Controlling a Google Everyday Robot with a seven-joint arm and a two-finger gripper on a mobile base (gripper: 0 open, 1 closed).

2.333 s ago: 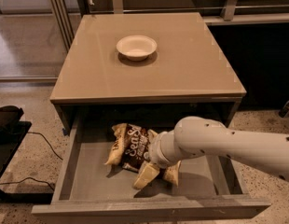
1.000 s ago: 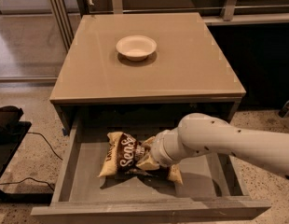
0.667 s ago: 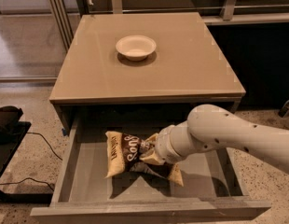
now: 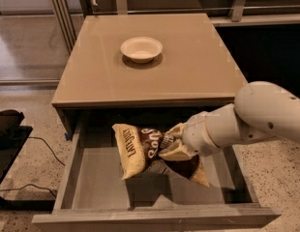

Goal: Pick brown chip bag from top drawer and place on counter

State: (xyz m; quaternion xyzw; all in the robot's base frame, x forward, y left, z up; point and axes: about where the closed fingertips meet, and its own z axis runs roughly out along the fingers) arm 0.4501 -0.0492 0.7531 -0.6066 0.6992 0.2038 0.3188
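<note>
Gripper (image 4: 173,143) clamps bag (image 4: 140,150) near its middle; long axis runs leftward; counter (image 4: 188,66) lies above, behind.

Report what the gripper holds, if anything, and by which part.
The gripper holds the crinkled dark-brown chip bag with cream-yellow ends, pinched near its middle, over the grey drawer.

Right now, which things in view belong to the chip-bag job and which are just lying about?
Job: brown chip bag, held by the gripper over the open top drawer; counter.
Lying about: cream bowl on the counter; black cable on the floor, left.
</note>
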